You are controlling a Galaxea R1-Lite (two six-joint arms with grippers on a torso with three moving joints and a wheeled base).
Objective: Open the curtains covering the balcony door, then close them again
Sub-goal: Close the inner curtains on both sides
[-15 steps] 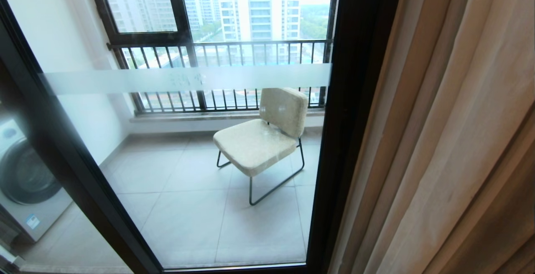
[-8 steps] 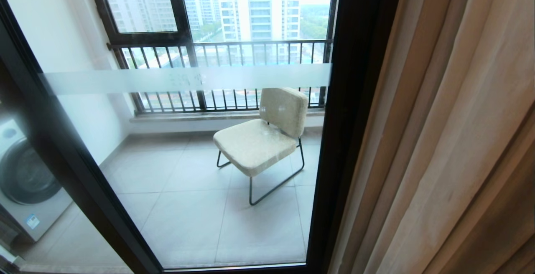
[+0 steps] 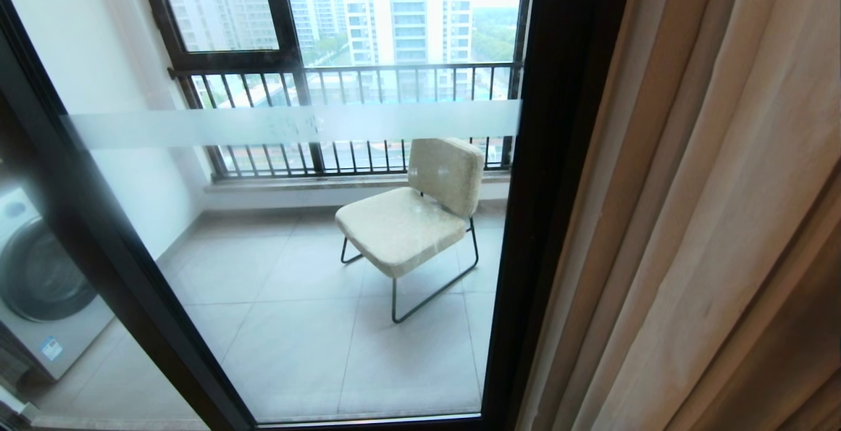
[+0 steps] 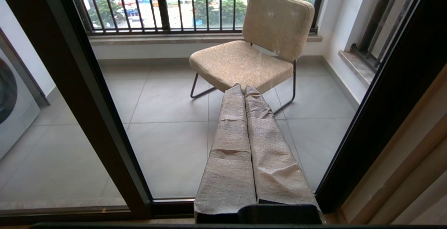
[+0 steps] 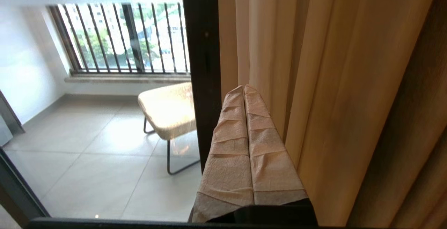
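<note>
Curtains (image 3: pixel 709 207) bunched right — glass bare

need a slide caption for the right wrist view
Right gripper, fingers shut, pointing at the edge of the gathered beige curtains beside the balcony door frame, cream chair beyond.

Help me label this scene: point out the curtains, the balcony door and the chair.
curtains (image 3: pixel 709 221): head view, on a pleat of the beige drape.
balcony door (image 3: pixel 545 188): head view, on its dark frame post.
chair (image 3: pixel 397 227): head view, on the seat cushion.
</note>
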